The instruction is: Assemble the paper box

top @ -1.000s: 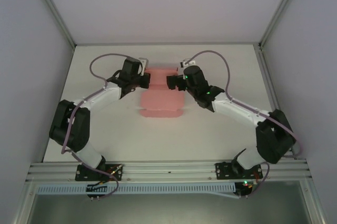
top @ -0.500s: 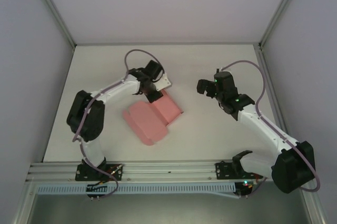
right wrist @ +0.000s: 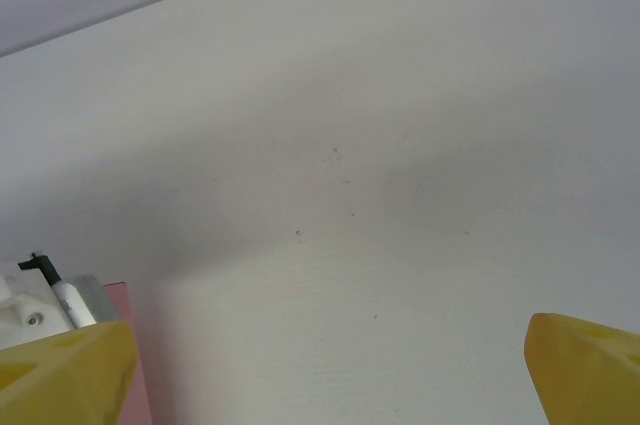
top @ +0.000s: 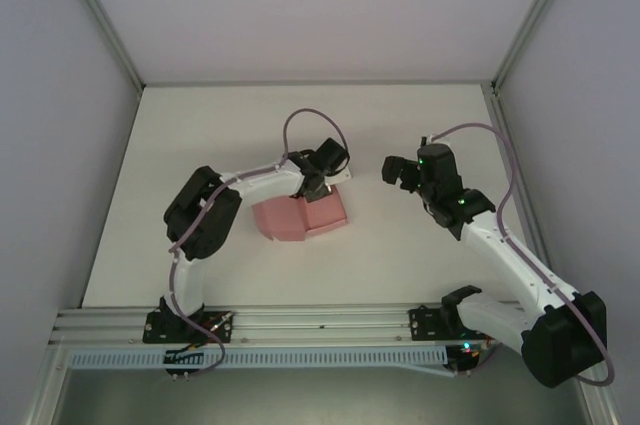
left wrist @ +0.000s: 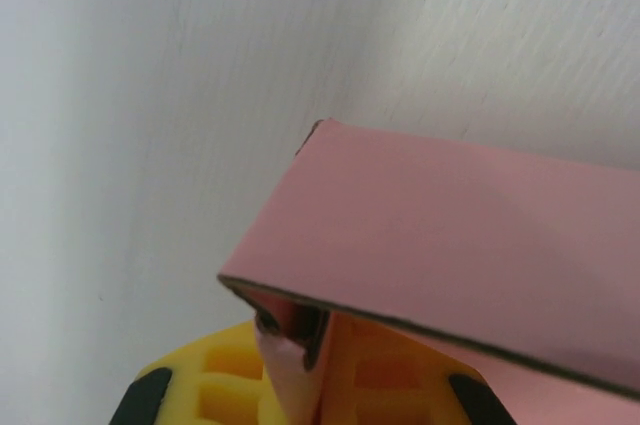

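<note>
The pale pink paper box (top: 300,217) lies partly folded near the table's middle, one panel raised. My left gripper (top: 316,188) stands at its far edge, shut on a pink flap. In the left wrist view the yellow fingers (left wrist: 215,390) pinch a thin pink flap, and a wide panel of the paper box (left wrist: 450,235) slants over them. My right gripper (top: 397,169) hangs open to the right of the box, apart from it. The right wrist view has its yellow fingertips (right wrist: 70,365) spread wide over bare table, with a pink sliver of the box (right wrist: 140,365) at the lower left.
The white table (top: 420,115) is walled by a grey enclosure with metal posts on both sides. An aluminium rail (top: 320,323) with both arm bases runs along the near edge. The left arm's elbow (top: 200,213) rests just left of the box.
Both grippers were at the flat sheet's far edge. The right one let go and drew back to the right. The left swung right, dragging and folding the sheet into a raised shape.
</note>
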You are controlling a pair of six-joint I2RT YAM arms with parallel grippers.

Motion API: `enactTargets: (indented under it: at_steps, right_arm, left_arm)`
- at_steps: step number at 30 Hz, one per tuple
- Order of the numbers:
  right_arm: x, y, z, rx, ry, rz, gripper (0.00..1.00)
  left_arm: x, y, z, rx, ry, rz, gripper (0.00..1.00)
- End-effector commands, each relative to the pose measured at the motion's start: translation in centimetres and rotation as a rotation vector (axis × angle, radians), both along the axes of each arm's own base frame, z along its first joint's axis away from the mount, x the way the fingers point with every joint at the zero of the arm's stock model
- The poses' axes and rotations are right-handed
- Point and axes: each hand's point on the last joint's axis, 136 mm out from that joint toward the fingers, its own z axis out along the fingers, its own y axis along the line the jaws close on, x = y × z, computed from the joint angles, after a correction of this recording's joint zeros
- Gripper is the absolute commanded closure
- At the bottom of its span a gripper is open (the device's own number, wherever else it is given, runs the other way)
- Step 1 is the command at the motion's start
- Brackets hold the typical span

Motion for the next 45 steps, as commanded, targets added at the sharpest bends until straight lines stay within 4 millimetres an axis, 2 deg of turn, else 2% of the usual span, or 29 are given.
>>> enactTargets:
  at_steps: [1, 3, 6, 13, 16, 18, 20, 25, 31, 35, 36, 37, 41, 43, 45]
  right_arm:
    - [-0.2, -1.1, 0.0, -0.022, -0.011, -0.030, 0.00]
    - [-0.3, -1.2, 0.0, -0.019, -0.013, -0.030, 0.00]
    - [-0.4, -1.2, 0.0, -0.011, -0.014, -0.031, 0.00]
    - [-0.6, -1.5, 0.0, -0.001, -0.015, -0.035, 0.00]
    - [-0.7, -1.5, -0.1, 0.002, -0.015, -0.036, 0.00]
    - [-0.8, -1.6, -0.1, 0.002, -0.013, -0.038, 0.00]
    - [-0.9, -1.6, -0.1, 0.006, -0.015, -0.038, 0.00]
    - [-0.9, -1.4, 0.0, 0.013, -0.017, -0.025, 0.00]
    - [-0.8, -1.0, -0.3, 0.017, -0.011, 0.004, 0.00]
    - [-0.3, -0.1, -0.5, 0.014, -0.020, 0.065, 0.00]
    - [-0.1, 0.7, -0.4, 0.012, -0.030, 0.117, 0.00]
    - [0.2, 1.9, -0.2, 0.006, -0.050, 0.203, 0.00]
    - [0.9, 7.1, 0.9, -0.049, -0.127, 0.582, 0.00]
    - [1.6, 9.2, 0.9, -0.092, -0.149, 0.746, 0.00]
    - [2.3, 11.0, 0.4, -0.130, -0.155, 0.889, 0.01]
  left_arm:
    - [1.7, 1.3, -3.0, 0.170, -0.111, 0.009, 1.00]
    - [1.6, 1.4, -4.4, 0.210, -0.101, 0.005, 1.00]
    - [1.3, 1.1, -5.2, 0.218, -0.096, -0.007, 1.00]
    - [1.0, 0.0, -6.2, 0.207, -0.109, -0.042, 1.00]
    - [1.1, -0.3, -5.5, 0.188, -0.123, -0.046, 1.00]
    - [1.3, -0.7, -4.1, 0.143, -0.130, -0.044, 0.89]
    - [1.7, -1.1, -2.0, 0.085, -0.147, -0.037, 0.84]
    - [2.2, -2.0, 3.0, -0.004, -0.203, -0.047, 0.63]
    - [1.7, -2.2, 6.3, -0.057, -0.223, -0.076, 0.37]
    - [1.1, -2.2, 8.1, -0.108, -0.225, -0.082, 0.23]
    - [1.0, -2.2, 8.7, -0.133, -0.225, -0.078, 0.09]
    - [0.8, -2.2, 9.9, -0.176, -0.235, -0.069, 0.00]
    - [0.4, -1.7, 16.0, -0.436, -0.273, 0.000, 0.00]
    - [0.5, -0.2, 19.6, -0.608, -0.276, 0.095, 0.00]
    - [1.2, 3.0, 22.4, -0.771, -0.279, 0.256, 0.00]
